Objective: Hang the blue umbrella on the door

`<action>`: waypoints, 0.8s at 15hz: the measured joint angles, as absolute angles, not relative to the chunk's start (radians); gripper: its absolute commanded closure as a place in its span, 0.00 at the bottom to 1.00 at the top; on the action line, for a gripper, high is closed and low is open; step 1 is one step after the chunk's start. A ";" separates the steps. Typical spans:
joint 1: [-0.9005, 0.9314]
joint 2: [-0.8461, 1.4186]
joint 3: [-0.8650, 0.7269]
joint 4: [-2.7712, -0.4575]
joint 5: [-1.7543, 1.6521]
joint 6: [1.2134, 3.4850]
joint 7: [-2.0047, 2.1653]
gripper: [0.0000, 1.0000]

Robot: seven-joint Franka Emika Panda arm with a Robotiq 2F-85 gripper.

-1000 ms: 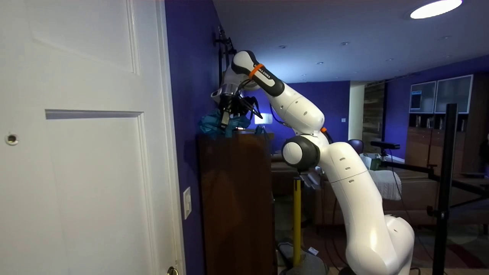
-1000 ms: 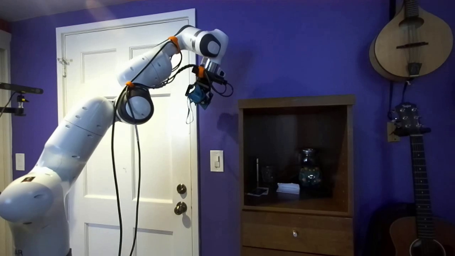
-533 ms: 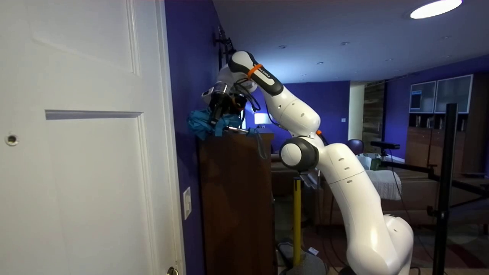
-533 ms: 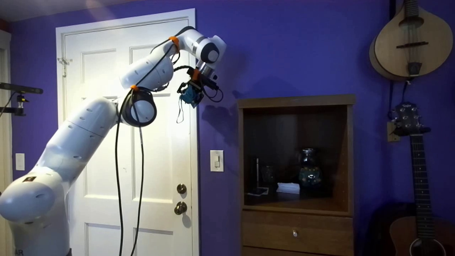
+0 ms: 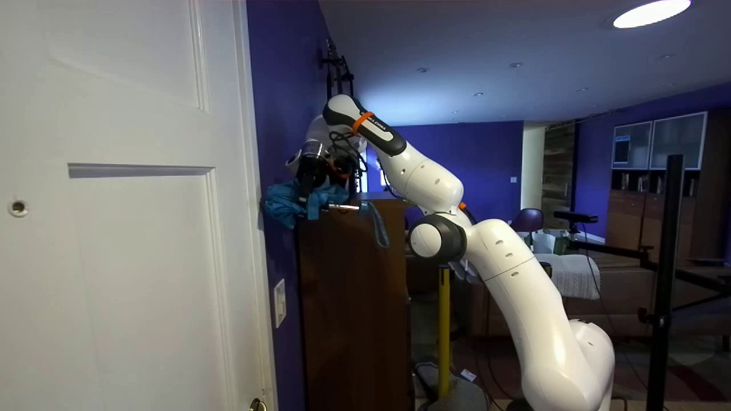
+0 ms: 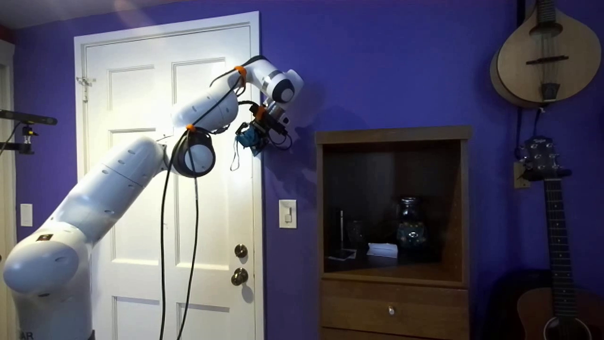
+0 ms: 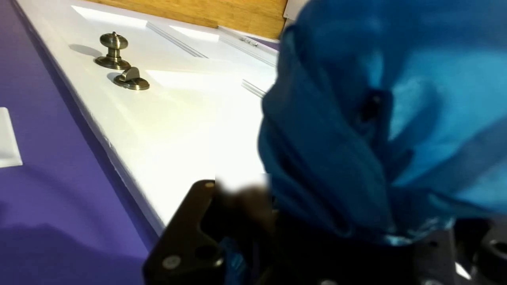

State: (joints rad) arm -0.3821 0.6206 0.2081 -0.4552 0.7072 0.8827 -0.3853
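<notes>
The blue umbrella (image 5: 282, 205) is a loose, crumpled bundle of shiny cloth with a short silver shaft (image 5: 344, 207) and a drooping strap (image 5: 381, 231). The gripper (image 6: 250, 136) has its fingers (image 7: 182, 241) clamped on the cloth, which bulges out past them. In an exterior view the long axis runs nearly level, cloth end toward the purple wall (image 5: 288, 114), shaft pointing away. The umbrella is in the air by the edge of the door (image 6: 212, 189), higher than the doorknob (image 6: 239, 276); whether it touches the wall, I cannot tell.
</notes>
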 measured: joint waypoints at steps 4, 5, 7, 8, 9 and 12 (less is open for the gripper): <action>-0.376 0.613 0.204 -0.449 0.694 0.884 -0.412 1.00; -0.377 0.601 0.196 -0.447 0.674 0.882 -0.431 1.00; -0.379 0.565 0.172 -0.441 0.602 0.867 -0.476 1.00; -0.379 0.542 0.160 -0.439 0.557 0.851 -0.494 1.00; -0.378 0.517 0.150 -0.438 0.512 0.834 -0.509 1.00; -0.347 0.433 0.134 -0.465 0.341 0.825 -0.562 1.00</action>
State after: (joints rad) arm -0.3466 0.4333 0.1337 -0.4646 0.3407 0.8248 -0.5615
